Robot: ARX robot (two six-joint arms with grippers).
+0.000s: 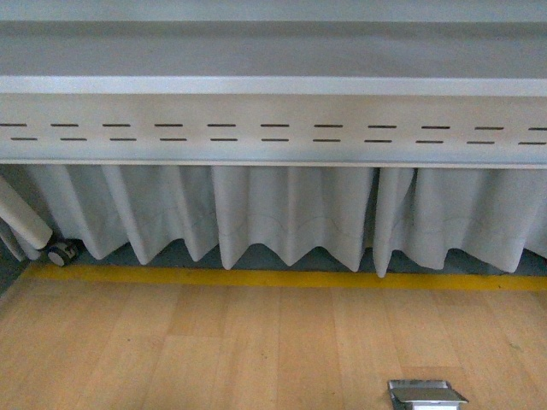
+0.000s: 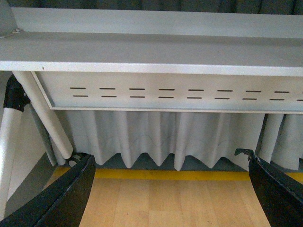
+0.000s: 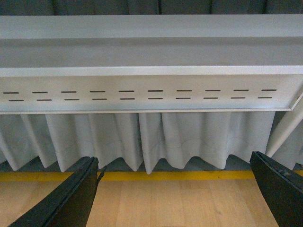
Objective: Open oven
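Observation:
The oven is out of view in all three views. In the left wrist view my left gripper (image 2: 170,163) stands open, its black fingers (image 2: 61,198) spread wide with only wooden floor and curtain between them. The right wrist view has my right gripper (image 3: 175,163) open too, dark fingers (image 3: 71,198) at both sides and nothing between them. Neither arm appears in the front view.
A grey table (image 1: 273,85) with a slotted front panel spans the front view, a pleated grey curtain (image 1: 282,213) hanging below it. A yellow floor stripe (image 1: 256,278) runs along the wooden floor. A caster wheel (image 1: 61,252) sits left; a metal floor box (image 1: 425,395) lies near the lower edge.

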